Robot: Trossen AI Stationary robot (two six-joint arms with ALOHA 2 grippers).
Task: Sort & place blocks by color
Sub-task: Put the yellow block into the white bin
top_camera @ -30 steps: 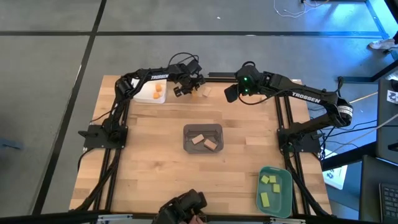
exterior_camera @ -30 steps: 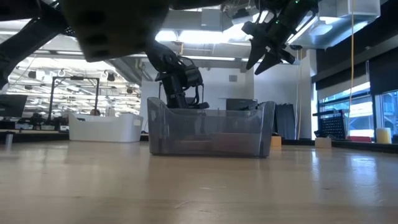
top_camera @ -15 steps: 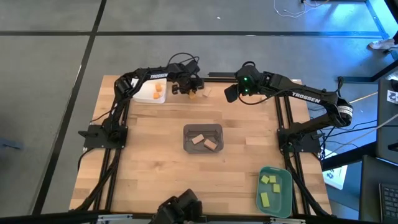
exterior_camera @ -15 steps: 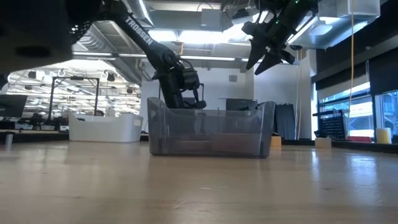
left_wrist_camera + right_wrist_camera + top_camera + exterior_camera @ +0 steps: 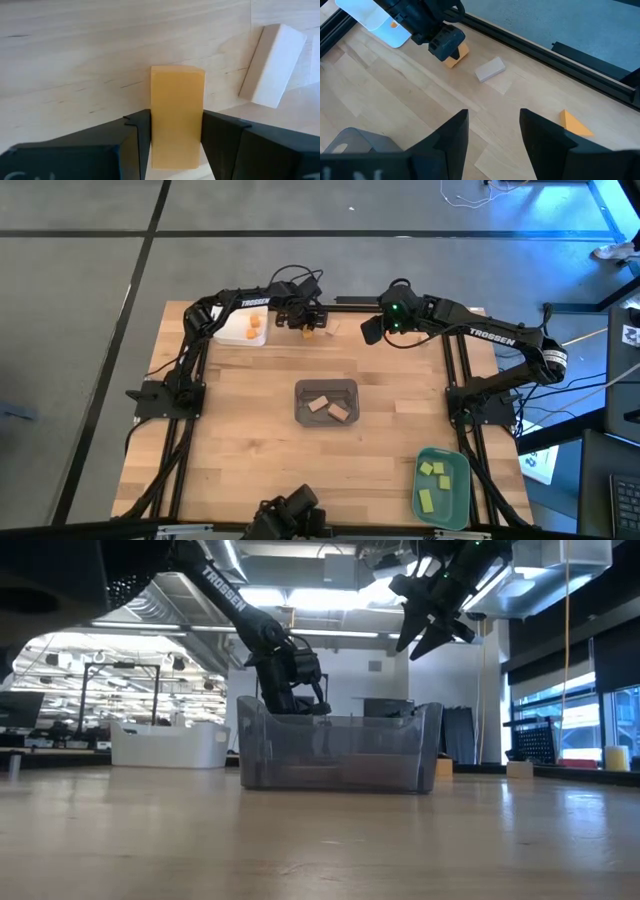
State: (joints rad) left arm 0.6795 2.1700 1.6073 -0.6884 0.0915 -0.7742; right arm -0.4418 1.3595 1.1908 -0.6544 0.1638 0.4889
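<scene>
Nearest the table's six o'clock edge, the teal oval tray [image 5: 443, 486] at about five o'clock holds four light yellow-green blocks [image 5: 434, 472]. At the centre, the clear grey rectangular bin [image 5: 327, 402] holds two pale tan wooden blocks [image 5: 329, 407].

Farther back, at about eleven o'clock, the white tray [image 5: 240, 331] holds two small orange cubes [image 5: 255, 322]. Just beside it toward twelve o'clock, the left arm stretches along the far edge with its wrist bent down to the tabletop. The left gripper [image 5: 176, 142] has its two dark fingers [image 5: 136, 137] pressed against both sides of an orange rectangular block [image 5: 177, 116] that rests on the wood, so the pincer is clamped on that block. A pale tan wooden bar [image 5: 490, 69] lies near it on the table, apart from it.

The right arm reaches in from three o'clock, bent at the elbow, its wrist raised above the table around one o'clock. The right gripper [image 5: 492, 131] hangs in the air with its fingers apart and nothing between them. An orange wedge-shaped block [image 5: 575, 124] lies on the wood near the far rail.
</scene>
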